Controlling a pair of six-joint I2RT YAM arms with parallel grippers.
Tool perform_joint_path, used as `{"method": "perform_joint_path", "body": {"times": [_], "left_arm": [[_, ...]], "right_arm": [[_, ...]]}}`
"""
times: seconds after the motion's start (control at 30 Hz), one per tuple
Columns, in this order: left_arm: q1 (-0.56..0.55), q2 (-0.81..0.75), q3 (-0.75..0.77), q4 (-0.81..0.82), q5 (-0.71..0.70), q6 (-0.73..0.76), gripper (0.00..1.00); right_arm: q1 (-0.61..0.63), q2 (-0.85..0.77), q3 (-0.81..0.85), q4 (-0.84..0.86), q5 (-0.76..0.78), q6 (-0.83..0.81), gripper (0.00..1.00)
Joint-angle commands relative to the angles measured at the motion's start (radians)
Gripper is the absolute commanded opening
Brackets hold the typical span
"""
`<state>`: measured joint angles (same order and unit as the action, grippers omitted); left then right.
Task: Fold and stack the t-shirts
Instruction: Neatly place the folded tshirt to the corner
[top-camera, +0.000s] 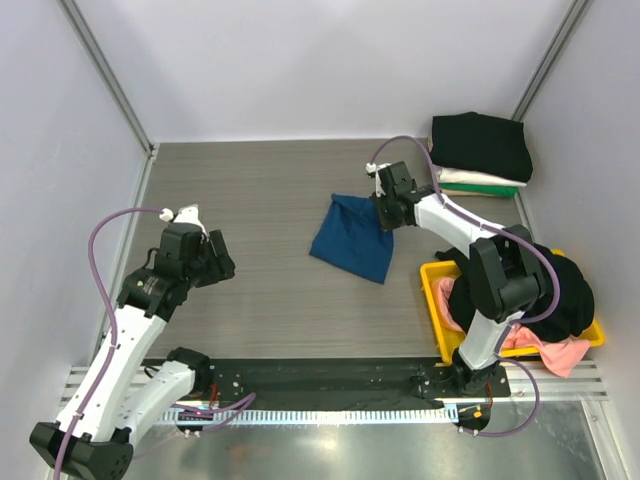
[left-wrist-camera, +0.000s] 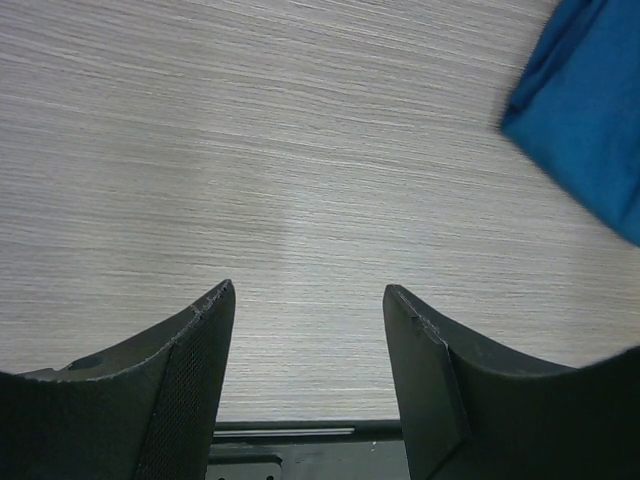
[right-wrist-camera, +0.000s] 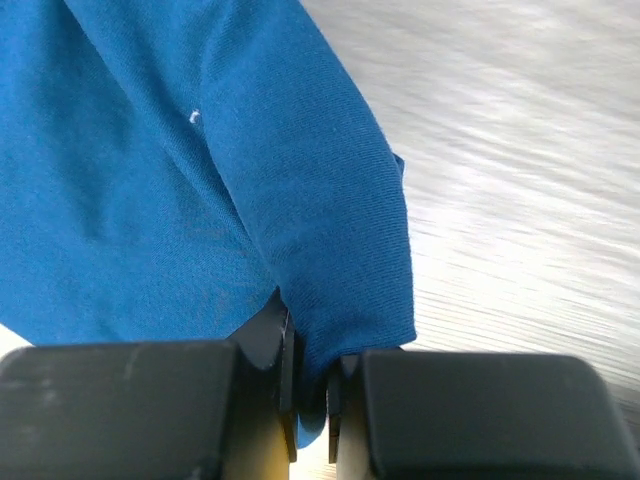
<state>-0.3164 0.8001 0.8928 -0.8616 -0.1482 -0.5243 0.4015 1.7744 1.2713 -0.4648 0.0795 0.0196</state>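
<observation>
Though the right gripper (top-camera: 385, 212) pinches the blue t-shirt (top-camera: 352, 238) by its right edge, the left gripper (top-camera: 215, 262) hangs well apart, leftward. Left wrist: its 2 fingers gape, empty, with the shirt far right. Right wrist: fingers clamp a cloth fold.

Your left gripper (left-wrist-camera: 308, 292) has its two black fingers (left-wrist-camera: 185, 370) spread apart above the grey wood-grain desk (left-wrist-camera: 250, 150). A blue soft cotton t-shirt (left-wrist-camera: 590, 110) edge shows top right, blurred, well apart from them.
</observation>
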Motion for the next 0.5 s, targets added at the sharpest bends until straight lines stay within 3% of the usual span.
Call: {"method": "perform_joint_path", "body": {"times": [0.0, 0.47], "left_arm": [[0.002, -0.016, -0.006, 0.05, 0.024, 0.003, 0.63], [0.0, 0.013, -0.012, 0.062, 0.07, 0.009, 0.63]], "right_arm": [[-0.026, -0.078, 0.016, -0.02, 0.104, -0.164, 0.01], [-0.2, -0.135, 0.169, 0.077, 0.175, -0.429, 0.01]]}}
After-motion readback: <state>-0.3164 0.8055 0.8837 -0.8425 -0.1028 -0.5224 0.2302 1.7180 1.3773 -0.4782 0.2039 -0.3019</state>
